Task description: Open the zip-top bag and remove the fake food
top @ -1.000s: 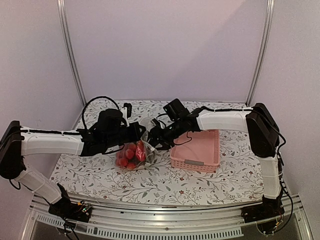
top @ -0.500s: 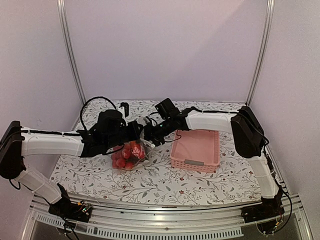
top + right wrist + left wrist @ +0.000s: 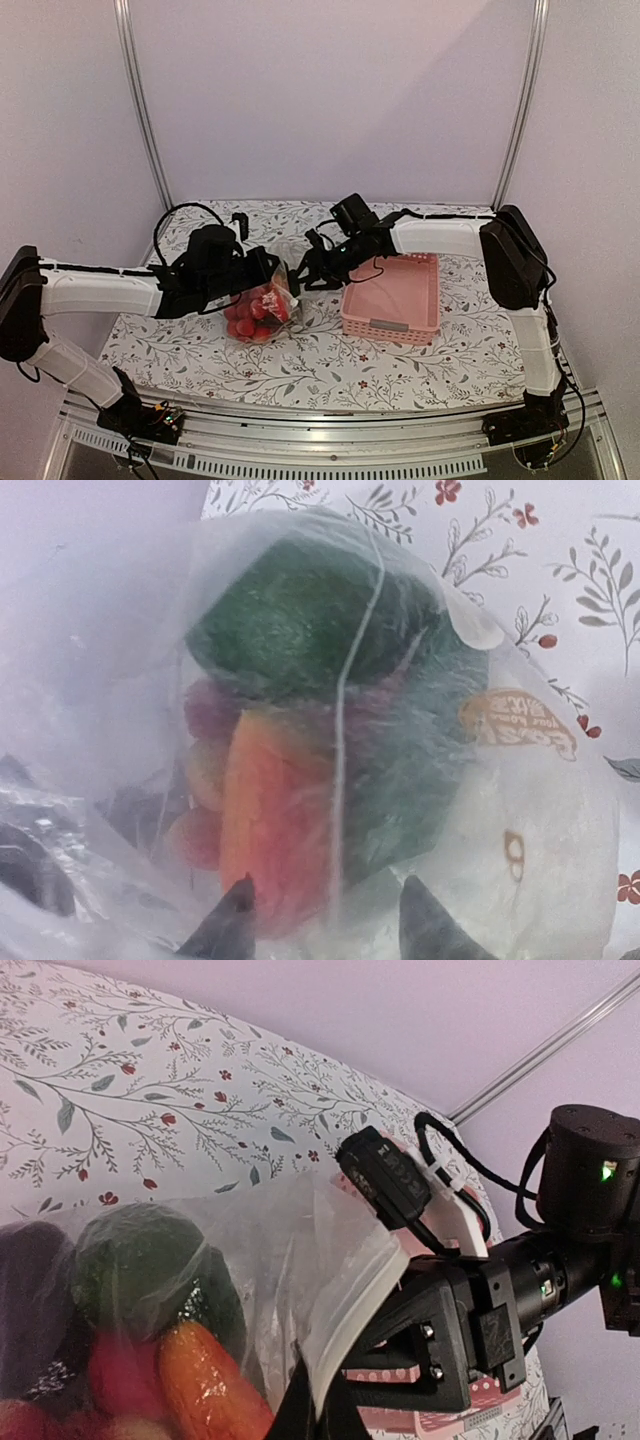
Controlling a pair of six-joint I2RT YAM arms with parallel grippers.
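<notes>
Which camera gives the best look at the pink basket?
The top view: most of the basket shows, sitting on the table right of the bag. The left wrist view catches only pink slivers behind the right arm; the right wrist view shows none of it.

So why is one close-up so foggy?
Right wrist view: the zip-top bag fills the frame up close, its plastic veiling the fake food; left wrist view: bag edge crisp, food at the bottom soft; top view: evenly lit, slightly grainy.
</notes>
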